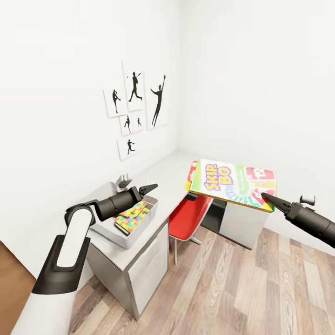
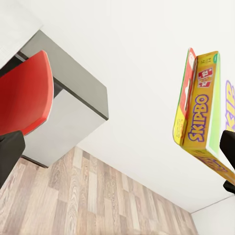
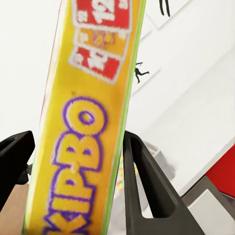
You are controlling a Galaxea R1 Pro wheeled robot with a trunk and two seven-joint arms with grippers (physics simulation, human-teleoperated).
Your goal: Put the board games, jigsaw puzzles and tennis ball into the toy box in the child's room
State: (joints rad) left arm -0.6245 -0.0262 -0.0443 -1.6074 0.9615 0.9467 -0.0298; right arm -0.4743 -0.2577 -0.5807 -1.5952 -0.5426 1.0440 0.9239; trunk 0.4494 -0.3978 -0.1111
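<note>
Right claw (image 1: 266,196) closed on the corner of the flat yellow-green-red Skip-Bo board game box (image 1: 235,184), held aloft near level at 3 o'clock. Left claw (image 1: 150,188) parted, empty, above the long shallow grey toy box (image 1: 122,236) on the light grey worktop (image 1: 174,164) at 9 o'clock. Recommended: carry across slowly, keep level, lower flat beside the multicoloured jigsaw puzzle (image 1: 128,216) before release.

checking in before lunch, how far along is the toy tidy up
Partly done. A jigsaw puzzle already lies in the toy box on the table. The right pincer holds the Skip-Bo board game in the air, not yet over the toy box. The left pincer is empty.
</note>
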